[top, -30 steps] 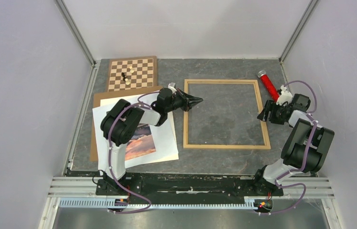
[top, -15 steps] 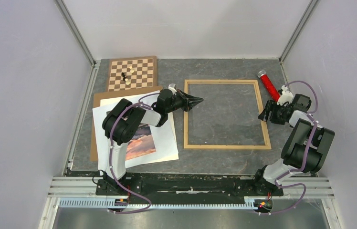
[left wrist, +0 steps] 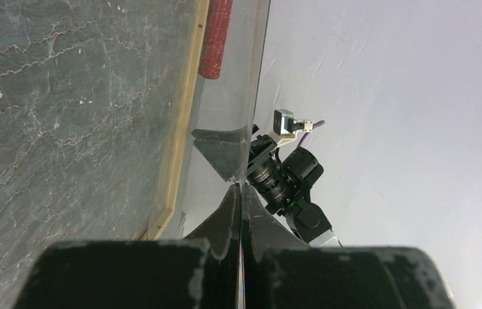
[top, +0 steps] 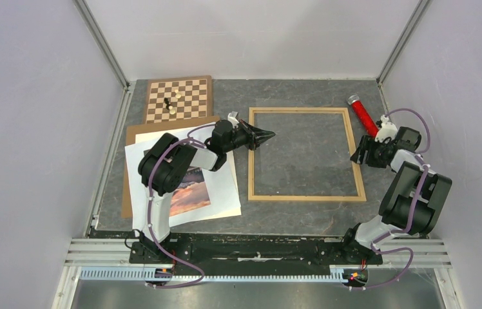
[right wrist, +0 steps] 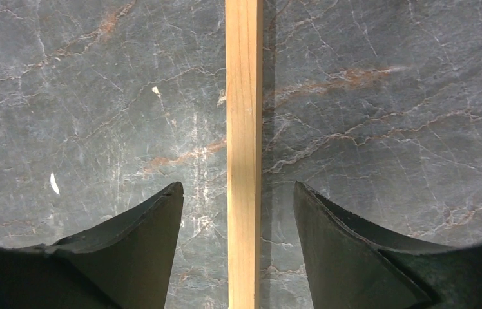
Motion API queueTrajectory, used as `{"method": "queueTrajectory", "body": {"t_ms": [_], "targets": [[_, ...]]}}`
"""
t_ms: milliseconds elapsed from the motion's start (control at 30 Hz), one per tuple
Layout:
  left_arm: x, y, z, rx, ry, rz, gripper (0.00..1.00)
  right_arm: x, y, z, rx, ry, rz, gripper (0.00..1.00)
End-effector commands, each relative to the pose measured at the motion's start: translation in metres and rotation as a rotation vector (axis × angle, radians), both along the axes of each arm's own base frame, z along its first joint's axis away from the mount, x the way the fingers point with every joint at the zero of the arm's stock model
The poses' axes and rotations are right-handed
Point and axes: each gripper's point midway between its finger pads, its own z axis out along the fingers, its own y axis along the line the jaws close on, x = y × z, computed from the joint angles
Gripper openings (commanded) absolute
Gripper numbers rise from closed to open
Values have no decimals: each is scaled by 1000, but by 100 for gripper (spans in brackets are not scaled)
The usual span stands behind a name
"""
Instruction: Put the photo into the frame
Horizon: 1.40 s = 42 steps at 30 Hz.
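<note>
Your right pincer [right wrist: 238, 188] stands open astride a rail of the thin light-wood frame [right wrist: 243, 96], gripping nothing. Your left pincer [top: 268, 136] is shut on the edge of a clear sheet. The sunset-lake photo print [top: 193, 192] lies behind it, probably light and floppy, so pinch an edge.

The photo [top: 191, 192] is partly hidden under the left arm [top: 164, 164]. The brown board [top: 136, 131] is mostly covered by white sheets [top: 225, 190]. In the right wrist view the frame [right wrist: 243, 129] is cut off at top and bottom. The chess pieces [top: 171, 104] are too small to be identified.
</note>
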Motion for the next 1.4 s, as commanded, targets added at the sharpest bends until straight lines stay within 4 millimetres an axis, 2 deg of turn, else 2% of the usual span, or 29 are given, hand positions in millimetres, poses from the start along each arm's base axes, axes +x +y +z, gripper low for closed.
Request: {"method": "queueTrajectory", "body": {"t_ms": [0,500,833,1367], "targets": [[-7,-7,12,1,-98,-52,2,-2,-13,4,-99,-23,12,66],[-5,-8,10,43,-132,-68,2,-45,-28,-7,-324,80,132,65],[-1,-8,9,71,-154,-76,2,-71,-19,-22,-334,149,192,65],[-2,-8,0,128,-174,-101,2,-72,-27,-27,-364,165,138,64]]}}
